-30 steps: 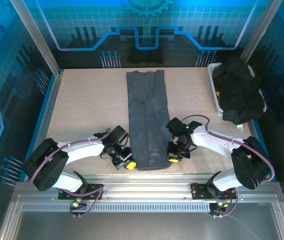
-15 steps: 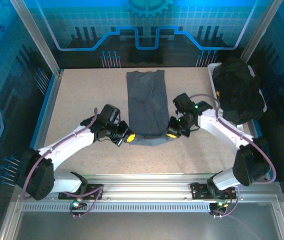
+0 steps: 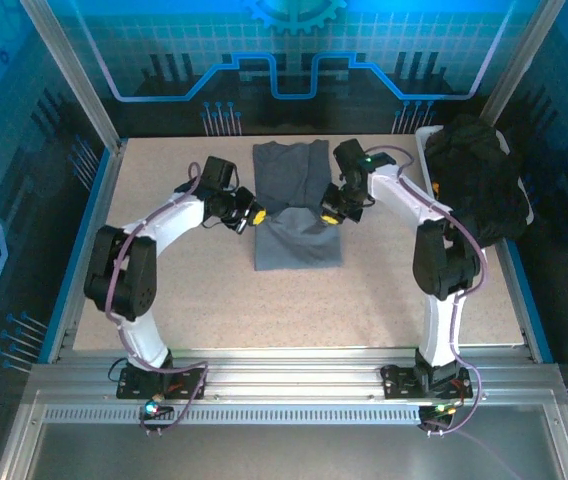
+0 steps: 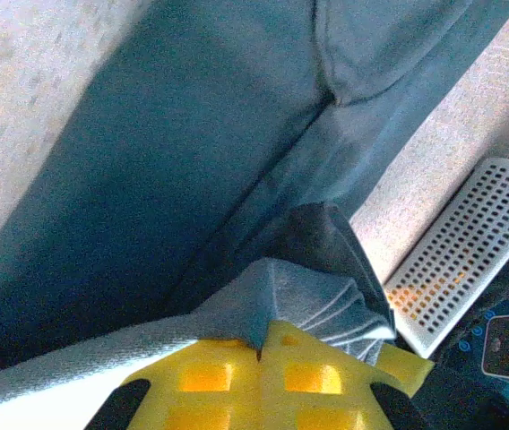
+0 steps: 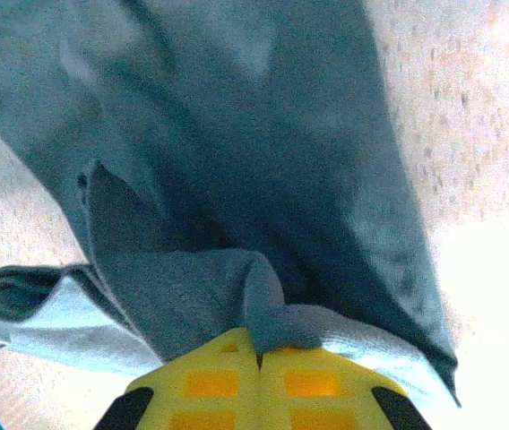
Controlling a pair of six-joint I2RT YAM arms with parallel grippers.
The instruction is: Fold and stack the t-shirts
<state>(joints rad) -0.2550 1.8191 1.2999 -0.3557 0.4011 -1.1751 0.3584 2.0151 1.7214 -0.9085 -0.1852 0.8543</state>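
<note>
At the left of the frame, blue printed panels [image 3: 4, 150] are walling in the speckled beige table [image 3: 164, 300]. Mid-frame, the left gripper [image 3: 250, 219] is clenching one edge of the slate t-shirt [image 3: 299, 245], which is lying half folded. The right gripper [image 3: 330, 214] is clenching the opposite edge. At upper right, black t-shirts [image 3: 479, 185] are sitting heaped in a white bin [image 3: 426, 150].

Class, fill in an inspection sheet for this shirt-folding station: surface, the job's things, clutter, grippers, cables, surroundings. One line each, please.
Surface: speckled beige table, flat.
Job's things: blue-grey t-shirt mid-table, partly doubled over itself; black t-shirts heaped in a white basket at the far right.
Clutter: nothing seen.
Grippers: left gripper and right gripper, fingers shut on the blue-grey t-shirt's lifted edge, one at each side.
Cables: purple cables run along both arms.
Surroundings: aluminium frame, blue-lit panels.
</note>
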